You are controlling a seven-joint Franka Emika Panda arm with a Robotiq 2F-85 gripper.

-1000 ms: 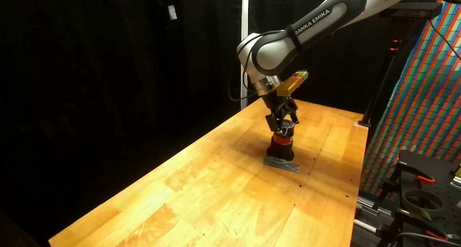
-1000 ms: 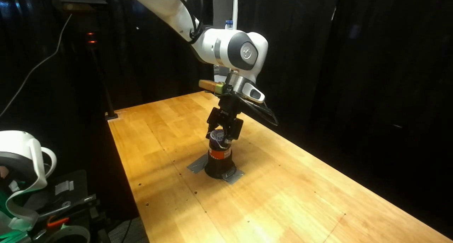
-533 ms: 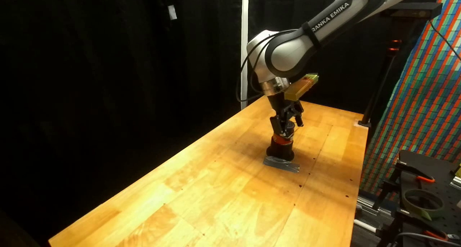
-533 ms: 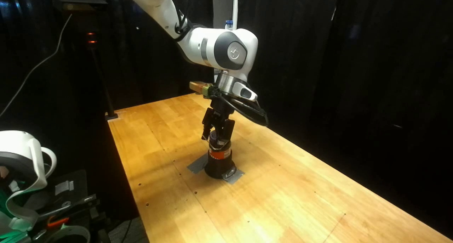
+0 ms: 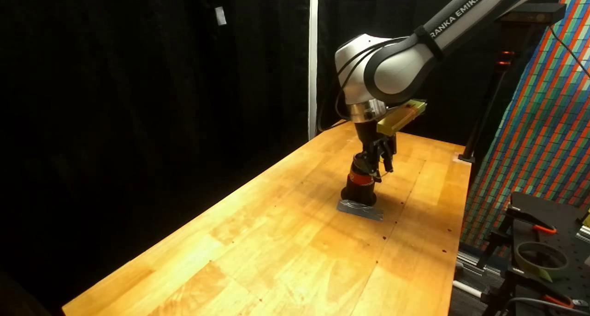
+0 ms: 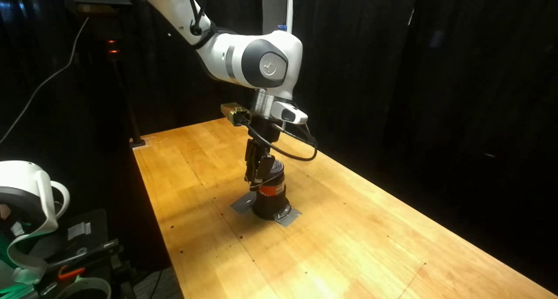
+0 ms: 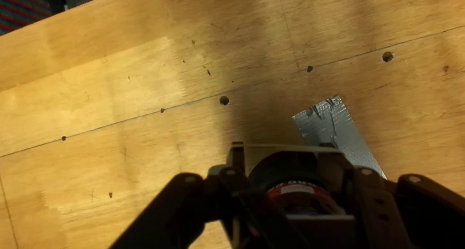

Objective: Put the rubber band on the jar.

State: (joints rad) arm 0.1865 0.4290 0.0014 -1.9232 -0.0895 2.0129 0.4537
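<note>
The jar [image 5: 361,180] stands upright on the wooden table, with an orange-red label, dark flared lower part and pale top. The jar also shows in an exterior view [image 6: 271,190] and between my fingers in the wrist view [image 7: 301,189]. My gripper [image 7: 283,146] points down, low beside the jar, its fingers apart. The pale rubber band [image 7: 276,147] is stretched straight between the two fingertips. A strand of the band [image 6: 265,182] runs from the fingers to the jar's side. Whether it loops round the jar is hidden.
Grey tape strips [image 7: 338,129] lie on the table by the jar's base; one also shows in an exterior view [image 6: 289,218]. A thin black post [image 6: 137,142] stands at the table's far corner. A dark cart with a tape roll [image 5: 543,257] stands beside the table.
My gripper has moved sideways and slightly down, from over the jar's top to beside it, carrying the band's strand along. The jar has not moved. The fingers stay apart.
</note>
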